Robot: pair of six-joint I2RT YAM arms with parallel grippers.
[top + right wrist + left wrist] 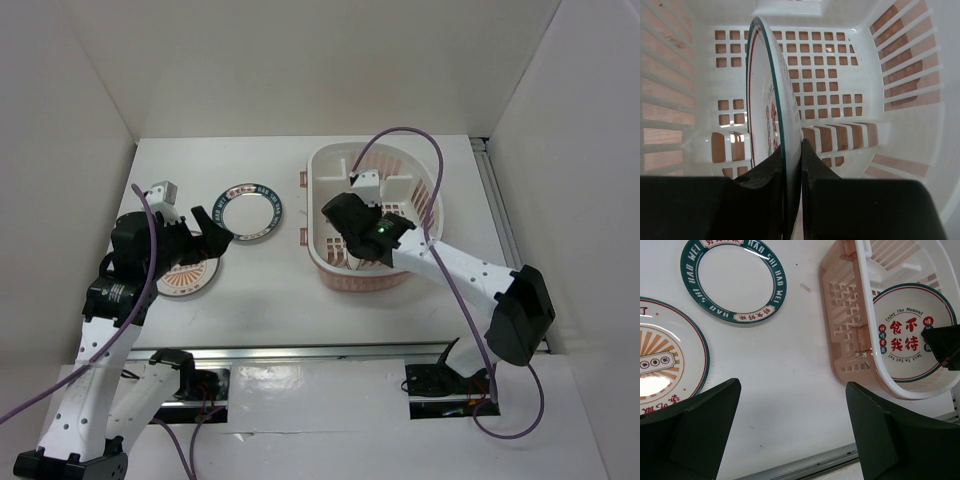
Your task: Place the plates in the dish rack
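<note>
Pale pink plastic surrounds my right gripper [792, 150], which is sunk inside the dish rack [845, 315] at the right of the white table [270, 300]. My right arm reaches up and leftward from its base, elbow out, wrist tipped down over the basket's rim. Its jaws stand narrow, pinching the rim of the white plate with red-green motifs [762, 100], which stands on edge inside the rack. My left arm is raised over the table's left side, its left gripper [790, 427] spread wide, holding nothing and hanging above the tabletop by the two loose plates. The blue-rimmed plate [250, 212] lies flat left of the rack, apart from it. The orange-striped plate [190, 278] lies nearer my left base, beside the blue one. My fingers hide the held plate's lower edge, so I cannot tell whether it touches the slotted floor. From above, my right wrist covers most of that plate, and my left gripper overlaps the striped plate's upper edge.
</note>
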